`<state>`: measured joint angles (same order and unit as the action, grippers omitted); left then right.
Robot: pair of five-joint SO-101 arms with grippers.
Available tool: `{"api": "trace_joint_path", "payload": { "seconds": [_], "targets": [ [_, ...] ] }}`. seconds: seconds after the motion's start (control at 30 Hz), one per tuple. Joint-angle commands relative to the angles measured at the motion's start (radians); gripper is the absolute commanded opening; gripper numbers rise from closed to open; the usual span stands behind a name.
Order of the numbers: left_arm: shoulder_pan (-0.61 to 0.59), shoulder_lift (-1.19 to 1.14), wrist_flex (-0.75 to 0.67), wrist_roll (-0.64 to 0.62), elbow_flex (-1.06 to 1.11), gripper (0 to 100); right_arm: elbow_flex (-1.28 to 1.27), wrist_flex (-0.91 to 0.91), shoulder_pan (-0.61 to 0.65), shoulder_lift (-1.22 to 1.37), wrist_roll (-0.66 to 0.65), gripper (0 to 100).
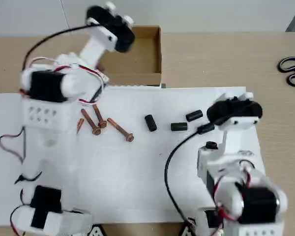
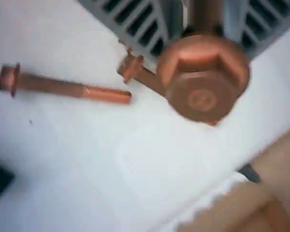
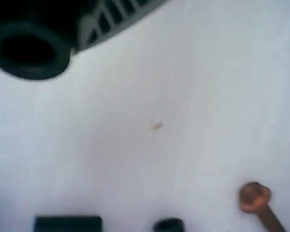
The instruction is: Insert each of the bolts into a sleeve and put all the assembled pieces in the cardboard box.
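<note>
Over white paper point(image 1: 137, 172), left claw point(image 2: 203, 24) clamps a bolt point(image 2: 201, 79), head toward its camera; right claw point(image 3: 67, 21) clamps a sleeve point(image 3: 31, 48).

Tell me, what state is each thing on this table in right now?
Left gripper, shut on a bolt.
Right gripper, shut on a sleeve.
Four loose bolts, lying flat, no sleeves on.
Four loose sleeves, lying down, no bolts in them.
Cardboard box, open on top, nothing visible inside.
</note>
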<state>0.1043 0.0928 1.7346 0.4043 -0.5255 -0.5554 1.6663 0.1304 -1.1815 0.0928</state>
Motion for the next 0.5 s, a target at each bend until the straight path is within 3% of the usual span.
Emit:
{"api": "trace_joint_path", "payload": {
  "seconds": [0.0,0.1,0.3,0.47],
  "targets": [
    [-0.003,0.152,0.017,-0.046,-0.07,1,0.011,-0.015,0.073,-0.068,-0.014,0.2],
    [-0.014,0.244,0.017,-0.132,-0.07,1,0.009,-0.015,0.128,-0.133,-0.012,0.3],
    [-0.094,0.439,0.017,-0.187,0.021,1,-0.002,-0.03,0.179,-0.246,-0.009,0.4],
    [-0.12,0.612,0.014,-0.531,0.239,1,-0.103,-0.173,0.182,-0.351,-0.012,0.4]
  ]
}}
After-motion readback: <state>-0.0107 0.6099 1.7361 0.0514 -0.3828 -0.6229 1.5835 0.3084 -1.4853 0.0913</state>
